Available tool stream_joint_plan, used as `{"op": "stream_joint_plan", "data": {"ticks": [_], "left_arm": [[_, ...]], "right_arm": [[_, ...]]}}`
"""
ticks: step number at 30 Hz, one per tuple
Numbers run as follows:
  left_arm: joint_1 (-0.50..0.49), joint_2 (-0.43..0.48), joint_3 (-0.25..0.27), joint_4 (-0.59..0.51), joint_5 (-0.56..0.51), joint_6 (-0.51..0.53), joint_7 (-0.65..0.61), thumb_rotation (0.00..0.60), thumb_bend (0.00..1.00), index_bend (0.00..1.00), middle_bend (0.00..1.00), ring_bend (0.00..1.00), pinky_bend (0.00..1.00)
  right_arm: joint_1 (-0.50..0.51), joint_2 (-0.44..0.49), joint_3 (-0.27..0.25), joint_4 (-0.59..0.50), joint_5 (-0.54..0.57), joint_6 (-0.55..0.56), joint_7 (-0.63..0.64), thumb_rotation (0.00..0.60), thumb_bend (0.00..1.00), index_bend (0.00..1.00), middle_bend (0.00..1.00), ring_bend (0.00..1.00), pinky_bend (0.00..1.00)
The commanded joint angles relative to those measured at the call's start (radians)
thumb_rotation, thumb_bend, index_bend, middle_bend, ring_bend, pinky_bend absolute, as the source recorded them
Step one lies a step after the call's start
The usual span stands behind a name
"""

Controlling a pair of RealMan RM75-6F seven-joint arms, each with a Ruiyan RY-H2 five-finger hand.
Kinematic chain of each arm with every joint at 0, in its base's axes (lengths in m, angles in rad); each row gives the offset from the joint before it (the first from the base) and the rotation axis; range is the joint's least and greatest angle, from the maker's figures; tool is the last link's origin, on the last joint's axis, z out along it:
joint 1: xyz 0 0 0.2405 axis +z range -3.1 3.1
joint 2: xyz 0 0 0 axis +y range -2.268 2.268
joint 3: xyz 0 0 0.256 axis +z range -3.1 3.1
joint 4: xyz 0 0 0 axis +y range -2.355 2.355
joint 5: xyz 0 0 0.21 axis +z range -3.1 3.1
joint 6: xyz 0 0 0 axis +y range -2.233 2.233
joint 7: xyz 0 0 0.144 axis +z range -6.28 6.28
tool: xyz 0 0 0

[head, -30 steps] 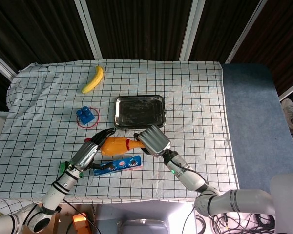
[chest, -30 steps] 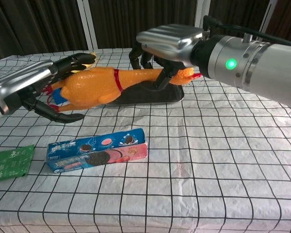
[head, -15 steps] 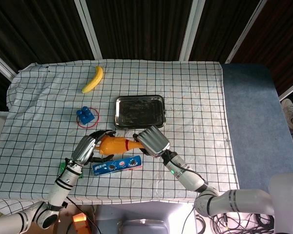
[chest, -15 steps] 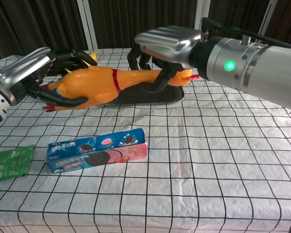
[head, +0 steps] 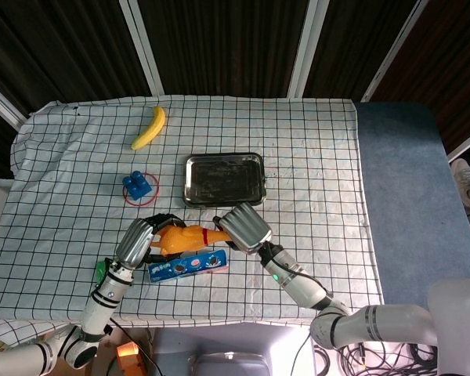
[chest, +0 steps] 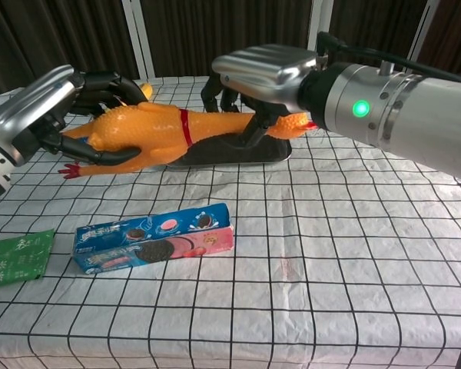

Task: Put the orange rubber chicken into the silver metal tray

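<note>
The orange rubber chicken (head: pixel 185 236) (chest: pixel 157 132) hangs above the checked cloth, lying lengthwise between both hands. My left hand (head: pixel 138 240) (chest: pixel 42 108) grips its body end, with dark fingers curled under and over it. Around the neck end, near the red band and the head, my right hand (head: pixel 244 226) (chest: pixel 265 73) closes. The silver metal tray (head: pixel 223 178) (chest: pixel 238 156) lies flat just beyond the chicken, with nothing in it.
An Oreo packet (head: pixel 187 264) (chest: pixel 154 237) lies on the cloth right below the chicken. A green packet (chest: pixel 15 257) sits at the left front edge. Blue blocks on a red ring (head: pixel 139 186) and a banana (head: pixel 150 128) lie further back left.
My left hand has moved in from spread fingers beside the chicken and closed around its body. The chicken has shifted slightly toward the left hand. My right hand keeps its hold.
</note>
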Motion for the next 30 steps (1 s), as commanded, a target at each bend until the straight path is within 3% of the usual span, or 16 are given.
{"op": "stream_joint_plan", "data": {"ticks": [1, 2, 4, 6, 8, 12, 20, 25, 30], "left_arm": [[-0.001, 0.010, 0.016, 0.011, 0.008, -0.010, 0.023, 0.600, 0.47, 0.56, 0.80, 0.63, 0.70], [-0.004, 0.024, 0.024, 0.000, 0.002, -0.035, 0.026, 0.600, 0.41, 0.44, 0.68, 0.53, 0.62], [-0.007, 0.043, 0.027, -0.014, -0.009, -0.060, 0.038, 0.600, 0.34, 0.11, 0.31, 0.27, 0.38], [-0.004, 0.054, 0.023, -0.026, -0.016, -0.057, 0.040, 0.600, 0.31, 0.01, 0.13, 0.13, 0.25], [-0.002, 0.073, 0.023, -0.036, -0.019, -0.058, 0.037, 0.600, 0.29, 0.00, 0.03, 0.03, 0.19], [0.003, 0.130, 0.017, -0.072, -0.029, -0.063, 0.002, 0.600, 0.25, 0.00, 0.00, 0.00, 0.10], [0.053, 0.243, -0.008, -0.104, -0.046, 0.016, -0.006, 0.600, 0.25, 0.00, 0.00, 0.00, 0.07], [0.115, 0.310, -0.011, -0.089, -0.065, 0.085, -0.041, 0.600, 0.25, 0.00, 0.00, 0.00, 0.06], [0.154, 0.325, -0.003, -0.035, -0.087, 0.099, -0.100, 0.600, 0.25, 0.00, 0.00, 0.00, 0.06]], "right_arm": [[-0.001, -0.001, -0.001, 0.003, -0.003, 0.003, 0.001, 0.600, 0.47, 0.87, 0.75, 0.76, 0.81], [-0.001, -0.002, -0.001, 0.005, -0.004, 0.005, 0.002, 0.600, 0.47, 0.87, 0.75, 0.76, 0.81], [-0.003, -0.001, -0.002, 0.008, -0.007, 0.005, 0.004, 0.600, 0.47, 0.87, 0.75, 0.76, 0.81], [-0.005, 0.003, -0.006, 0.011, -0.011, 0.004, 0.007, 0.600, 0.47, 0.87, 0.75, 0.76, 0.81], [-0.008, 0.011, -0.011, 0.011, -0.020, 0.004, 0.013, 0.600, 0.47, 0.87, 0.75, 0.76, 0.81], [-0.019, 0.034, -0.024, 0.016, -0.047, 0.008, 0.024, 0.600, 0.47, 0.87, 0.75, 0.76, 0.81], [-0.028, 0.049, -0.017, 0.090, -0.049, 0.002, 0.053, 0.600, 0.47, 0.87, 0.75, 0.76, 0.81], [-0.009, -0.025, 0.010, 0.277, -0.052, 0.018, 0.055, 0.600, 0.47, 0.87, 0.75, 0.76, 0.81], [0.042, -0.179, 0.037, 0.576, -0.092, 0.009, 0.132, 0.600, 0.47, 0.87, 0.75, 0.75, 0.80]]}}
